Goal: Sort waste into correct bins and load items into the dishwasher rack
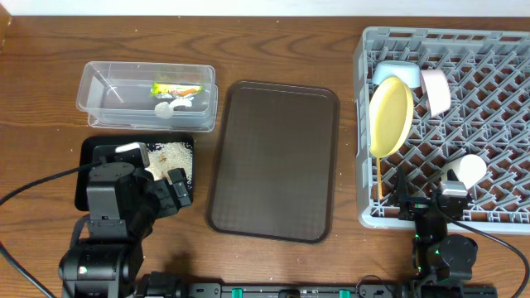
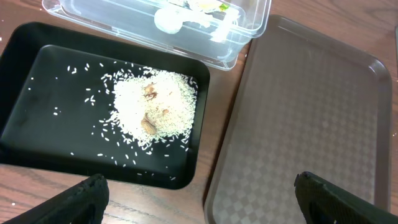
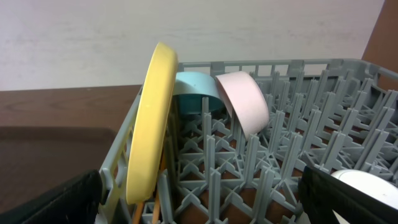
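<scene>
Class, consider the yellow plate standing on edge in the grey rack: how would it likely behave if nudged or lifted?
The yellow plate looks rigid and smooth, so it probably keeps its shape but may slip in a light pinch. Standing on edge among the pegs of the rack, it would likely lean or rock if nudged sideways.

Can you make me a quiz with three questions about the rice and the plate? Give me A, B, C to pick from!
1. Where is the rice? A) clear tub B) black tray C) brown tray
2. What colour is the plate in the rack? A) red B) purple C) yellow
3. How is the plate sitting? A) standing on its edge B) lying flat C) upside down

Answers: 1 B, the grains lie heaped in the black tray. 2 C, it is plainly yellow. 3 A, it stands upright among the rack's pegs.
</scene>
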Action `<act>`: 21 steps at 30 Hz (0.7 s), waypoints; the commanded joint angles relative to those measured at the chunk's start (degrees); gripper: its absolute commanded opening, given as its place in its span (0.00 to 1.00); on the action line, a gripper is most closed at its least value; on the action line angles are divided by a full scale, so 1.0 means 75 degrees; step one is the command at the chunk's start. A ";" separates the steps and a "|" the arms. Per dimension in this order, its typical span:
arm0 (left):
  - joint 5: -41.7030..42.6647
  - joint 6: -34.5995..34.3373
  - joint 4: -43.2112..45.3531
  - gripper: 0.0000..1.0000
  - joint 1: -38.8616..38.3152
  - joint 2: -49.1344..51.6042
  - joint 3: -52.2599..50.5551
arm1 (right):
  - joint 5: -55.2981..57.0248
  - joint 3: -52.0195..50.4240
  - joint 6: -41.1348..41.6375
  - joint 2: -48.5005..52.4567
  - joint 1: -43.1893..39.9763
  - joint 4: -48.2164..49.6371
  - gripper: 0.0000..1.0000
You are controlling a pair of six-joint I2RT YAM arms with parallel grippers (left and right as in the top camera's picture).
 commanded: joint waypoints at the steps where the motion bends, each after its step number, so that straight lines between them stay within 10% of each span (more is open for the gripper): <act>1: -0.0035 0.0117 0.0006 0.98 -0.0017 -0.0012 -0.0032 | 0.0055 -0.0038 -0.0061 0.0029 0.0079 0.0009 0.99; 21: -0.0868 0.0125 0.1824 0.98 0.0099 -0.2559 -0.2285 | 0.0055 -0.0038 -0.0061 0.0029 0.0079 0.0009 0.99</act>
